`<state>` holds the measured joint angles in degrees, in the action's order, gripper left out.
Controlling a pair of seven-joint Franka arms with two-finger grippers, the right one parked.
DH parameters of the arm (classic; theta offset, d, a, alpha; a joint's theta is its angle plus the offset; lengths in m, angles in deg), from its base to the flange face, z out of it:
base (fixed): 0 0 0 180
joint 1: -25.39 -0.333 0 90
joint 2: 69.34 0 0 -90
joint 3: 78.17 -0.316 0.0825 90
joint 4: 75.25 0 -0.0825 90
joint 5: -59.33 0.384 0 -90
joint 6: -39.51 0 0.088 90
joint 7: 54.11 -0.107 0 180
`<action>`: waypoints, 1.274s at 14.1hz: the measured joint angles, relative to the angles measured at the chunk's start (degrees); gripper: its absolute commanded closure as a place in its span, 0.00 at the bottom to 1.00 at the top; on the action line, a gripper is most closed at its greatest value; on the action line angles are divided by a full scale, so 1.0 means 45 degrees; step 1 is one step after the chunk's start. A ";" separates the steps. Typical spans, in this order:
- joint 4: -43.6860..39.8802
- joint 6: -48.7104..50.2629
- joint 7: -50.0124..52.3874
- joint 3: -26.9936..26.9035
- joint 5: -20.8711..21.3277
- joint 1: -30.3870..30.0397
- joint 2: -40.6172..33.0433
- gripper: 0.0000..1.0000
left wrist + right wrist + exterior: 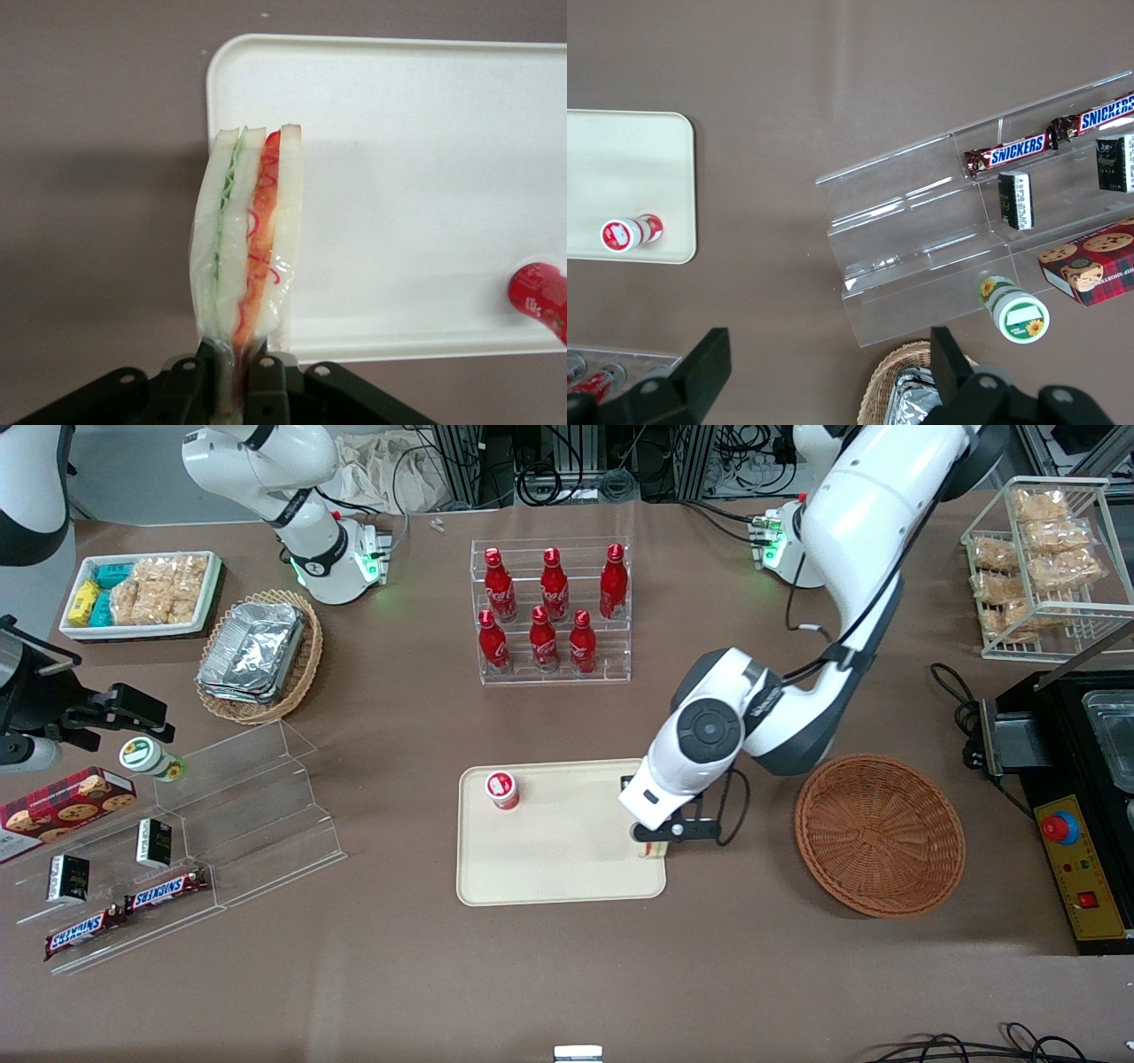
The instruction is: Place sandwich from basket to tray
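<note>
My left gripper (654,841) is shut on the sandwich (248,243), a plastic-wrapped white-bread wedge with green and orange-red filling. It holds the sandwich over the edge of the beige tray (567,868) nearest the basket. In the front view only a sliver of the sandwich (654,851) shows under the wrist. In the left wrist view the gripper (235,376) pinches the sandwich's narrow end, and the tray (425,177) lies below it. The reddish-brown wicker basket (879,834) sits empty on the table beside the tray, toward the working arm's end.
A small red-capped bottle (501,789) lies on the tray. A clear rack of red cola bottles (551,611) stands farther from the front camera. A black machine (1076,797) sits beside the basket. A clear stepped display (221,824) and a foil-container basket (257,654) lie toward the parked arm's end.
</note>
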<state>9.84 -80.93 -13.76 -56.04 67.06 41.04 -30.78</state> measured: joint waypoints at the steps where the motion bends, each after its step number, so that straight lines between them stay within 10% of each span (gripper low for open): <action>1: -0.0003 -0.0268 0.0109 -0.0004 0.0004 0.0042 0.0207 0.86; 4: -0.0012 -0.0575 0.0202 -0.0008 0.0007 0.0121 0.0693 0.67; 7: -0.0021 -0.0703 0.0204 -0.0030 0.0009 0.0124 0.0925 0.01; 18: -0.0999 0.2857 -0.0360 -0.0088 -0.0022 -0.1198 -0.0568 0.01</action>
<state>5.34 -68.07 -15.38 -56.44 66.96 35.65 -33.34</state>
